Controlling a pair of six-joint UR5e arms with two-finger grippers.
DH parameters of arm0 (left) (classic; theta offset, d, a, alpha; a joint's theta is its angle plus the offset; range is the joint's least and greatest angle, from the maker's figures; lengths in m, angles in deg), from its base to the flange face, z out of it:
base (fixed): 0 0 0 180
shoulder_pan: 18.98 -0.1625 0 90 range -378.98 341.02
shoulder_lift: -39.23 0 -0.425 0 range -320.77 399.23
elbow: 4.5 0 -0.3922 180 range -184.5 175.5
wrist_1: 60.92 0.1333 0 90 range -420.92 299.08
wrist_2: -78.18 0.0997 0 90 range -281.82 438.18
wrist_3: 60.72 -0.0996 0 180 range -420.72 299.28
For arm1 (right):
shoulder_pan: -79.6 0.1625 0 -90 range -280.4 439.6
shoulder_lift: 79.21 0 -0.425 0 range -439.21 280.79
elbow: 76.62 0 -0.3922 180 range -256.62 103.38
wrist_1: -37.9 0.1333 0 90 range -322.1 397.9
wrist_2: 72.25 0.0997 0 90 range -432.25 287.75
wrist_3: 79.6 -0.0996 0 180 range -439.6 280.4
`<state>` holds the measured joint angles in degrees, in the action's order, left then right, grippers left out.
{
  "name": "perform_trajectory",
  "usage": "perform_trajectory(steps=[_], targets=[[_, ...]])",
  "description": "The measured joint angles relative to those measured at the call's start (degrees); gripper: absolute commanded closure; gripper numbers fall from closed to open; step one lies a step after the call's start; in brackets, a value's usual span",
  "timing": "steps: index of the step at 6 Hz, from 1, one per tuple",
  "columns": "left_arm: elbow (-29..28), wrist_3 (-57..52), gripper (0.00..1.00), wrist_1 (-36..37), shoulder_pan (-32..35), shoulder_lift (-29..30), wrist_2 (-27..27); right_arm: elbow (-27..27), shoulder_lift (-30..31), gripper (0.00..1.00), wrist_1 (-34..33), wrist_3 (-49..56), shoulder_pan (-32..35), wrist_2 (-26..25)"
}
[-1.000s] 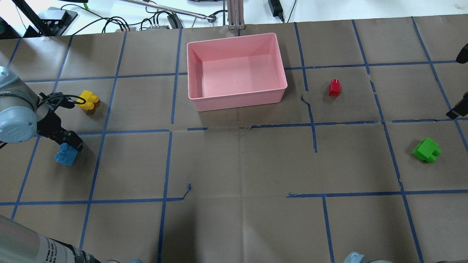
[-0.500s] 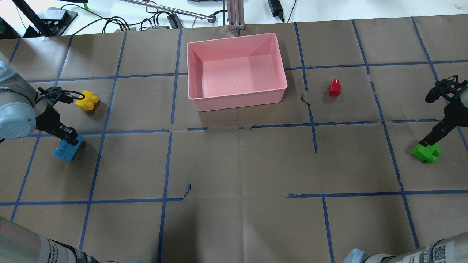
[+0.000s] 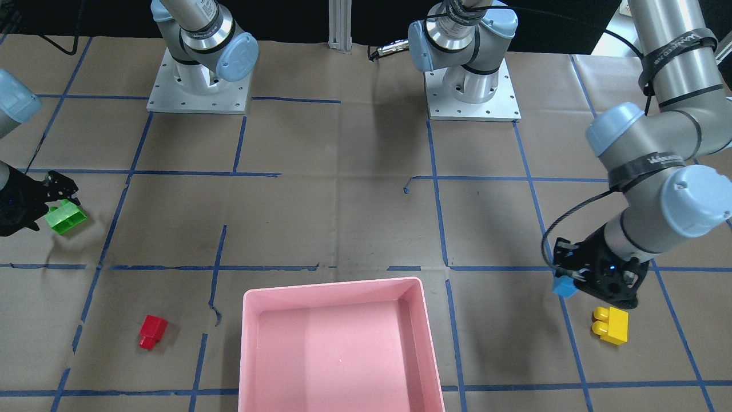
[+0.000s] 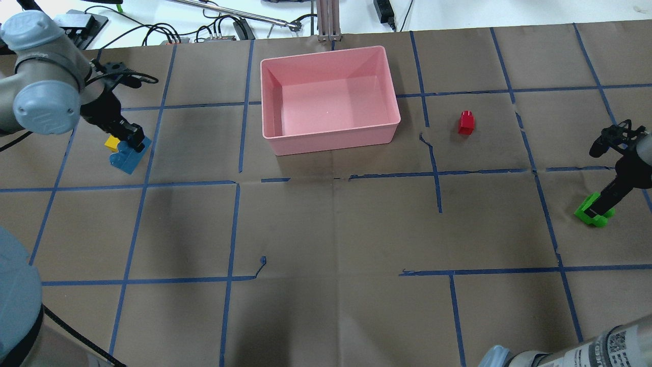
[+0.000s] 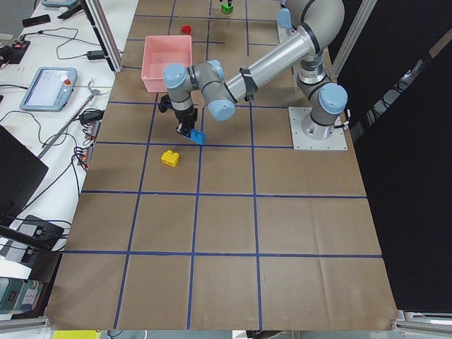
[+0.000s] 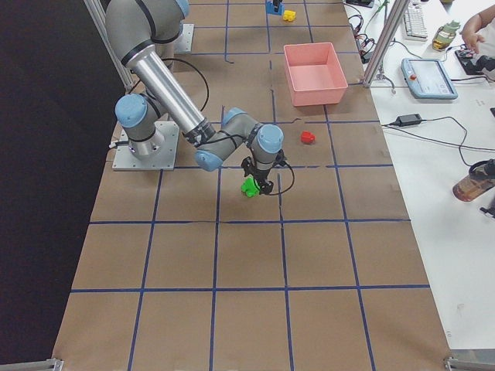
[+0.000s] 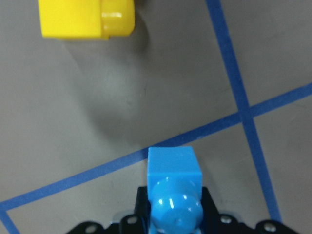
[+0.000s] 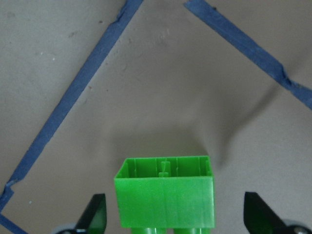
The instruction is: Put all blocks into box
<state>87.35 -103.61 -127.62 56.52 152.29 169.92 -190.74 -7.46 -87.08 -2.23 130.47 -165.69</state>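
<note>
Light's even and bright from above in every view, shadows soft. Overhead: white floor [image 4: 458,12] at 12 o'clock is blown out, brown paper [image 4: 331,306] shows a pale sheen at 6 o'clock, box [image 4: 331,140] throws only a thin shadow along its near wall. Front view goes black at 12 o'clock. My left wrist cam: sharp, hard glare spot on the blue brick [image 7: 174,195] stud, yellow brick [image 7: 73,19] drops a soft shadow toward 5 o'clock. Right wrist cam: green brick [image 8: 165,200] glows, in focus. My right fingertips [image 8: 95,214] at 7 and 5 o'clock are dark and slightly soft.
</note>
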Motion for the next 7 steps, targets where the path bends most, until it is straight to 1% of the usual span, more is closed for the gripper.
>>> perform_trajectory(steps=[1,2,3,4,5,6,7], targets=[[-3.10,2.36,1.00,1.65,6.76,1.44,-0.57,-0.09,-0.57,0.02,0.02,0.69,-0.12,-0.85],[-6.57,3.40,1.00,4.30,13.33,3.36,-0.82,-0.10,-1.22,0.29,0.06,0.88,-0.14,-1.93],[-10.63,4.02,1.00,5.62,18.84,5.75,-0.84,-0.05,-1.75,0.42,0.08,0.74,-0.16,-2.48],[-14.84,5.12,1.00,6.04,22.72,8.29,-1.04,0.07,-1.90,0.45,0.07,0.58,-0.16,-2.71],[-17.24,6.28,1.00,6.01,25.11,10.16,-1.33,0.30,-1.76,0.45,0.14,0.44,-0.14,-2.75],[-18.12,6.75,0.34,6.06,26.86,11.74,-1.22,0.89,-1.49,0.45,0.28,0.23,-0.09,-2.62],[-18.60,6.92,0.01,6.26,27.86,13.10,-1.02,2.47,-0.92,0.45,0.58,-0.64,0.14,-2.28]])
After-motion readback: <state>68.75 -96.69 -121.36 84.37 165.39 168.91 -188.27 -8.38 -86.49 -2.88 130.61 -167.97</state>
